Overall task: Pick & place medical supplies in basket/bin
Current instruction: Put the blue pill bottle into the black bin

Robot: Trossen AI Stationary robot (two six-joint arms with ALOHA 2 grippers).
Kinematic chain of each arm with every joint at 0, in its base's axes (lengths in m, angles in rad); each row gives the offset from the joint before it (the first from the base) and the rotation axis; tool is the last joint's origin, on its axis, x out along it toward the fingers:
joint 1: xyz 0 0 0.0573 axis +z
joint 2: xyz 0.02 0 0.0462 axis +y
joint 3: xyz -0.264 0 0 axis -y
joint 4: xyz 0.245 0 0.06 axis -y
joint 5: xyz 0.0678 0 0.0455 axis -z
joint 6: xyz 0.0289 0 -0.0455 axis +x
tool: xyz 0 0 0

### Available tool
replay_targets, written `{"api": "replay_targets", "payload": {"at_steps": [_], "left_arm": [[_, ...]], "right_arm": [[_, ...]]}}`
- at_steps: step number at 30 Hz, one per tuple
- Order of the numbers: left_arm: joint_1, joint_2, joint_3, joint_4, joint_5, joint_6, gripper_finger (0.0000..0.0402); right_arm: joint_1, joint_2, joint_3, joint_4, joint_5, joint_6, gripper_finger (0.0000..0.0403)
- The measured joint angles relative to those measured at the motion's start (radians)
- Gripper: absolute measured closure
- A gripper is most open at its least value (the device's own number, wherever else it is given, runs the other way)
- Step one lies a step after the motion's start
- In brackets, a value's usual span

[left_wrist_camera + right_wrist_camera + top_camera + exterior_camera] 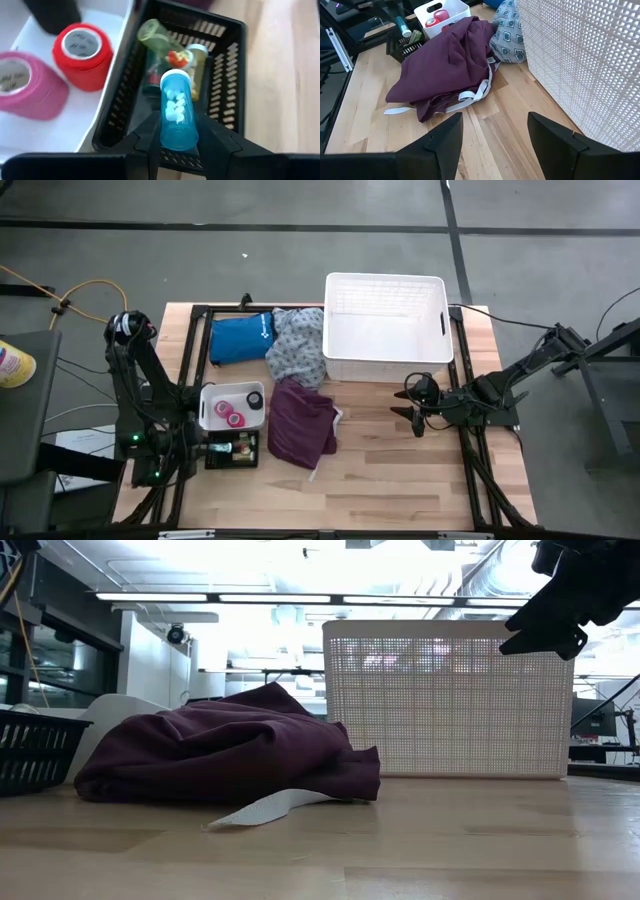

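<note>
- The left pincer is clamped on a blue pill vial, held above the black mesh crate near the table's left front corner.
- The vial is judged light, rigid and slick; white tablets show inside it. The grip sits on the lower body, mouth outward.
- Other vials lie in the crate.
- A red roll and a pink roll sit in the white tray beside it.
- The right pincer hangs open over bare table, between the maroon garment and the white basket at the rear edge.
- The garment is soft and limp; a bunched fold is the best hold.
</note>
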Motion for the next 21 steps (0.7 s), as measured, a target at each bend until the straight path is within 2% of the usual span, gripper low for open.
{"api": "replay_targets", "payload": {"at_steps": [5,14,21], "left_arm": [[0.028,0.0,-0.025,0.002,0.002,-0.099,0.0305],[0.046,0.0,-0.026,0.005,0.015,-0.099,0.0304],[0.046,0.0,-0.026,0.004,0.031,-0.098,0.0274]], "right_arm": [[0.0,0.0,0.0,0.0,0.0,0.0,0.0192],[0.0,0.0,0.0,0.0,0.0,0.0,0.0192],[0.0,0.0,0.0,0.0,0.0,0.0,0.0192]]}}
